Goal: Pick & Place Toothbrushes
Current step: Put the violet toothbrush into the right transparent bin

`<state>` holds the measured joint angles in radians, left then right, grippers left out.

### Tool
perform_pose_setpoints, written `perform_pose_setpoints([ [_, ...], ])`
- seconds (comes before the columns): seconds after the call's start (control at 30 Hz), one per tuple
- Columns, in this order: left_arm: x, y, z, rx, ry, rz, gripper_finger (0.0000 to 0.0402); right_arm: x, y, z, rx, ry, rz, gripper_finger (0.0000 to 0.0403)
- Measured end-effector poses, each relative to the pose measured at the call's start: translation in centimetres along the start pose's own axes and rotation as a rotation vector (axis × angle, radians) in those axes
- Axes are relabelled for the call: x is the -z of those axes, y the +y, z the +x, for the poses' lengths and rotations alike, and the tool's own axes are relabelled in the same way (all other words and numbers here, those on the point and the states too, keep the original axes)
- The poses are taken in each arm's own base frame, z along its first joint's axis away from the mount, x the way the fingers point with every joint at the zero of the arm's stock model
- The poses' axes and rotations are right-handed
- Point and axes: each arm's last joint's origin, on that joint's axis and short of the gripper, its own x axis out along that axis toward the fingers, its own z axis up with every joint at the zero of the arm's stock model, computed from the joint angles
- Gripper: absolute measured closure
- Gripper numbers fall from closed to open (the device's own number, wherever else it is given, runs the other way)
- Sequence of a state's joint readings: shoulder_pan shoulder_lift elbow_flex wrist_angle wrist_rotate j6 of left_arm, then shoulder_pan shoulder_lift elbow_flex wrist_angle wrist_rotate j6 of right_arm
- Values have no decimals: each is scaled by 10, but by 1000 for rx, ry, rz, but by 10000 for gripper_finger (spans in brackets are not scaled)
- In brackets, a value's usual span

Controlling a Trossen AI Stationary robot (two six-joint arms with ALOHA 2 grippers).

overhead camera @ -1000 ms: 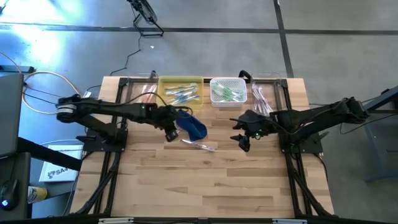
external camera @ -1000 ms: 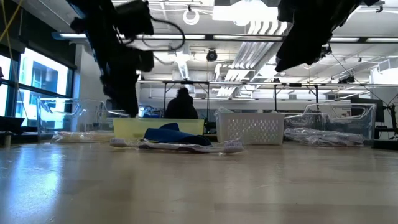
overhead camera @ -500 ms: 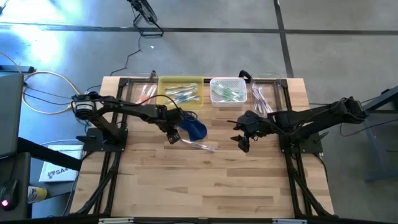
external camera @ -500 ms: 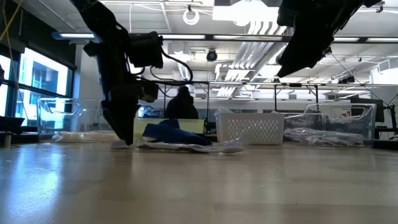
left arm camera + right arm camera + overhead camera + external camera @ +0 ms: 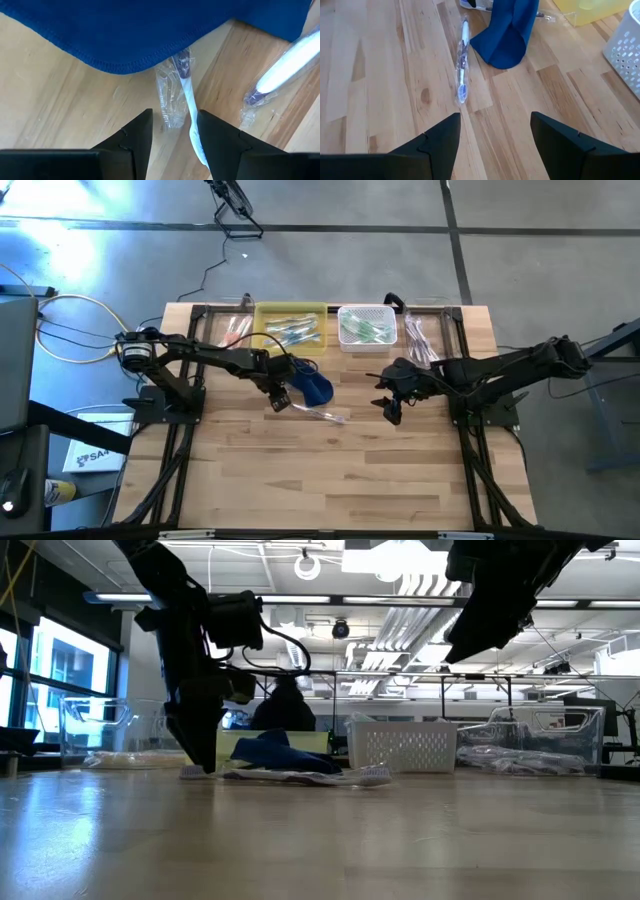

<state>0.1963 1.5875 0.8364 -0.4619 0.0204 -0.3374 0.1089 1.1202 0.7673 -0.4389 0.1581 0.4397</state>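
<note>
My left gripper [image 5: 278,402] is down at the table beside the dark blue pouch [image 5: 312,385], pointing steeply down and open. Its two fingers stand on either side of a clear-wrapped white toothbrush [image 5: 187,95], whose far end lies under the pouch's edge [image 5: 140,62]. A second wrapped toothbrush [image 5: 287,62] lies flat on the wood close by. My right gripper [image 5: 392,412] hangs open above the table with nothing between its fingers; its own view shows a wrapped toothbrush [image 5: 462,70] beside the pouch [image 5: 507,35]. My left gripper comes at the wrapped toothbrush from above, fingers across it. The white handle [image 5: 192,125] runs close along the inner side of one finger [image 5: 212,135], and the wrapper's loose end [image 5: 167,107] lies in the gap. Whether a finger touches it, I cannot tell.
Along the far edge stand a yellow bin [image 5: 291,328] and a white slotted basket [image 5: 367,328], both with toothbrushes in them, and clear trays at the far left [image 5: 232,330] and far right [image 5: 420,340]. Bare wood fills the near half of the table [image 5: 330,480].
My left gripper has come down to the table beside the pouch, tipping more steeply downward, and has then kept still. Its fingers have not changed their gap. The toothbrushes and pouch lie as before.
</note>
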Motion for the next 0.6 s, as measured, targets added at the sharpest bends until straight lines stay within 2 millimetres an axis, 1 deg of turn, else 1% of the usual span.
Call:
perform_pose_setpoints([
  [0.33, -1, 0, -1, 3, 4, 0, 252, 0, 0, 0, 0, 0, 0, 169],
  [0.6, -17, -6, -12, 21, -48, 31, 252, 0, 0, 0, 0, 0, 0, 169],
])
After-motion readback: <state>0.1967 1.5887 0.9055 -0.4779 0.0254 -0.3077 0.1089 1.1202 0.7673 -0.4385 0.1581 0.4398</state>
